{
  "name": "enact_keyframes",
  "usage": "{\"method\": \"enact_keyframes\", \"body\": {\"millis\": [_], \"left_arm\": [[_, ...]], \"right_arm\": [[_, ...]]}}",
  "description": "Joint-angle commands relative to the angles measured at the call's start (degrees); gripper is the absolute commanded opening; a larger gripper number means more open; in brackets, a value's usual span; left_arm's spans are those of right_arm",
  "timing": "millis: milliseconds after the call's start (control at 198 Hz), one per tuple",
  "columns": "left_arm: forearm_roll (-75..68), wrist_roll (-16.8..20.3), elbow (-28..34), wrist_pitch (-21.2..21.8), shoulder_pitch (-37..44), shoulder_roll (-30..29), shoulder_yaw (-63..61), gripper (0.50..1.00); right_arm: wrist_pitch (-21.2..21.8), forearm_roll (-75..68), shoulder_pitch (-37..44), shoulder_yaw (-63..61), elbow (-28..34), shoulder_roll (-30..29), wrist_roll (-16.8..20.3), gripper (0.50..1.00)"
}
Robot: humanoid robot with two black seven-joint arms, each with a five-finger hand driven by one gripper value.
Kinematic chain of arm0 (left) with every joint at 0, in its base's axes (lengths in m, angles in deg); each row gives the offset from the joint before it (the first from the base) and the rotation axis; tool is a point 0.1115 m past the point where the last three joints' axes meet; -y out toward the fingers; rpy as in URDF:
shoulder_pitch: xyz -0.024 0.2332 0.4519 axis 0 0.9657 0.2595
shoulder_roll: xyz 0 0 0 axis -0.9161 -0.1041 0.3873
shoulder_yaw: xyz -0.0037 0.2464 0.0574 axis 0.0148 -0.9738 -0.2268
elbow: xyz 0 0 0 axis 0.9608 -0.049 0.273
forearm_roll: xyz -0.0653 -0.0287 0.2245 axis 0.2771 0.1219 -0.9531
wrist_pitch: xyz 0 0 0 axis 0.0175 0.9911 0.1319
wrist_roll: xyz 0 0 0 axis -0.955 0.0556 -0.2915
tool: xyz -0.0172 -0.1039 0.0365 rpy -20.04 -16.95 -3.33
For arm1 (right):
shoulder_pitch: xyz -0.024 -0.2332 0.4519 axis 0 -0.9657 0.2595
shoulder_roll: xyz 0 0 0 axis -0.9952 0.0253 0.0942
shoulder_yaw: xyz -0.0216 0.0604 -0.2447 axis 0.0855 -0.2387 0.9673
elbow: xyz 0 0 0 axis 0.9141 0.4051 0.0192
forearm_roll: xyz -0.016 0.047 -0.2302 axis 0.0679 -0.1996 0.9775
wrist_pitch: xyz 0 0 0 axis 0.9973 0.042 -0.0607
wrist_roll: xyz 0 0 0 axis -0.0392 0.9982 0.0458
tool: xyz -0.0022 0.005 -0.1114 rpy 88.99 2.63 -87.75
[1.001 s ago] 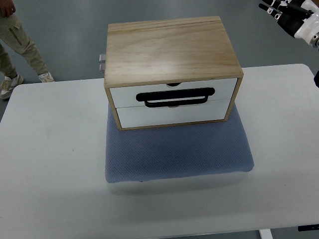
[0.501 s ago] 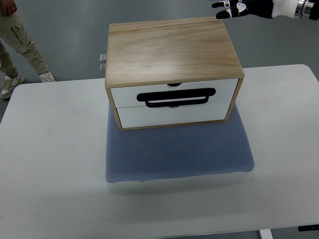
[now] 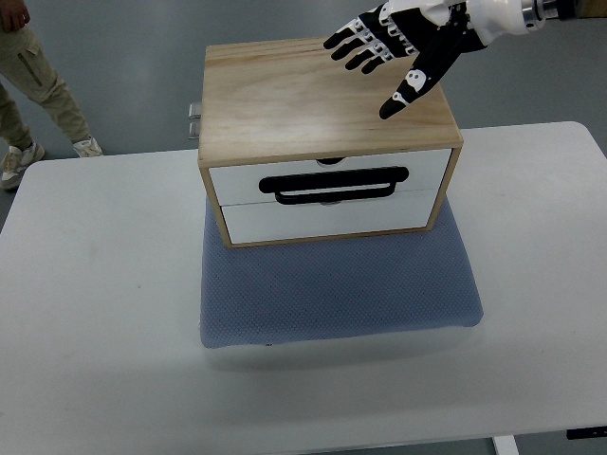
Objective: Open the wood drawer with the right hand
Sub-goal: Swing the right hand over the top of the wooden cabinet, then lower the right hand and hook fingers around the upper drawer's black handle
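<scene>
Right hand [image 3: 403, 49] hangs over the far right part of the chest [image 3: 327, 100], its arm entering from the picture's upper right corner; the black fingers [image 3: 353, 45] are spread and loose, pointing toward 8 o'clock, the thumb [image 3: 410, 89] stretched down toward 7 o'clock, and nothing is in its grasp. Whether the hand touches the wooden top cannot be told. Below it, at about 7 o'clock from the hand, the chest's front shows two white drawers, both shut flush with the frame. The upper drawer [image 3: 237, 180] carries a black loop handle [image 3: 336, 184] that spans its middle and hangs along the seam with the lower drawer [image 3: 327, 219]. A small dark notch sits at the top edge of the upper drawer, at 12 o'clock from the handle. The chest stands on the far half of a blue mat [image 3: 337, 289], which lies on a white table [image 3: 85, 313]. Small metal fittings [image 3: 194, 117] stick out at the chest's back left corner. At 10 o'clock, off the table on the grey floor, a person's legs [image 3: 38, 85] in beige trousers and pale shoes show at the picture's edge.
</scene>
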State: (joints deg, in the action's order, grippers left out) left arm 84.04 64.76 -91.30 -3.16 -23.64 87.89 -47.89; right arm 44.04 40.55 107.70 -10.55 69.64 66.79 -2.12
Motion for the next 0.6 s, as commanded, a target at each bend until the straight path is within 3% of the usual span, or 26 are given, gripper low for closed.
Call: {"method": "enact_keyframes", "body": {"millis": [0,309,597], "left_arm": [[0.01,0.00,0.00,-0.01,-0.01,0.00,0.00,1.000],[0.01,0.00,0.00,-0.01,-0.01,0.00,0.00,1.000],[0.01,0.00,0.00,-0.01,-0.01,0.00,0.00,1.000]], "right_arm": [[0.00,1.01,1.00,0.04,3.38,-0.56,3.27,0.944],[0.00,1.01,2.05,0.04,9.44,-3.55,11.97,0.944],[-0.37,0.92,1.88,0.31,11.64,-6.71,16.28,0.942]]}}
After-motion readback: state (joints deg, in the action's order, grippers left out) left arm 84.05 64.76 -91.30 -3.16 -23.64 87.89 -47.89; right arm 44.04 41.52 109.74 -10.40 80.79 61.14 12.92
